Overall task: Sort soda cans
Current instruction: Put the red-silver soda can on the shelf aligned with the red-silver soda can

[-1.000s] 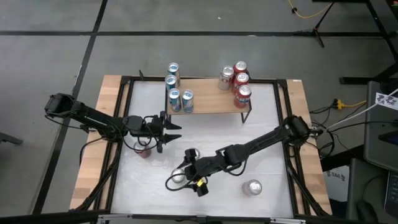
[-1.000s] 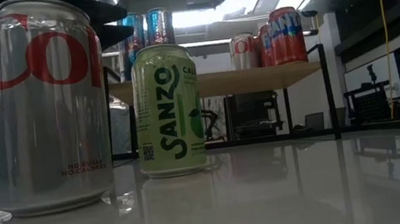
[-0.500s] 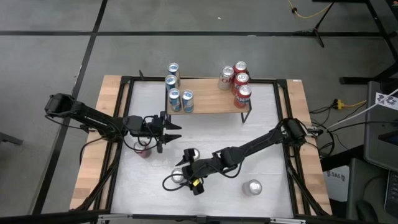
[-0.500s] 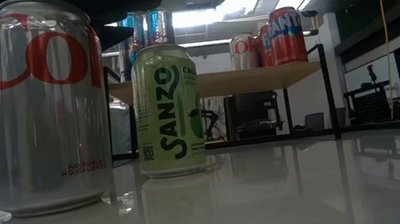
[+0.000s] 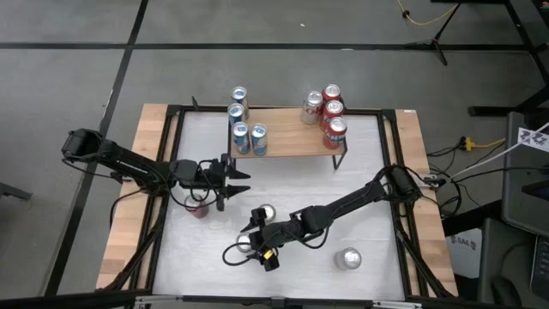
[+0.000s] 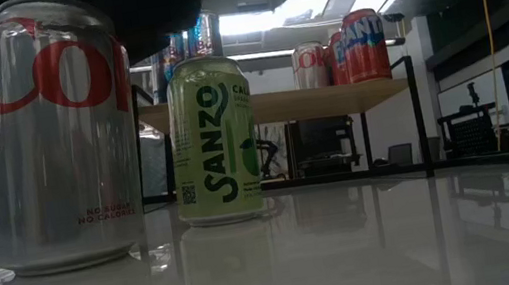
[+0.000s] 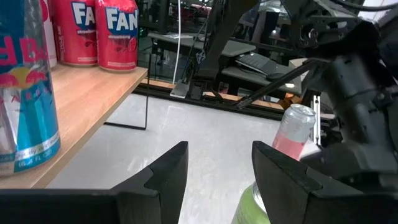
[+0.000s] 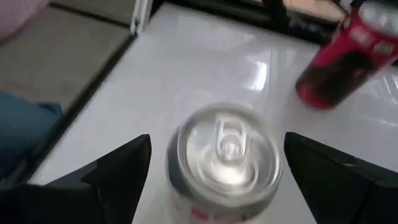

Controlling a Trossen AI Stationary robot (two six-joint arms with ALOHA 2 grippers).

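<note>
Low in the frame, the right hand [image 5: 246, 249] has slid further left, fingers spread either side of the silver can [image 8: 225, 149], ready to grasp.

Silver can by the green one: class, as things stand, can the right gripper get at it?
Probably yes. The right gripper hangs open right over the silver can, a finger on each side, and nothing lies between; the green can stands clear behind.

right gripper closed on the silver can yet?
No. In the right wrist view the right gripper has its fingers spread wide on either side of the upright silver-topped metal can, with visible gaps, not touching it.
</note>
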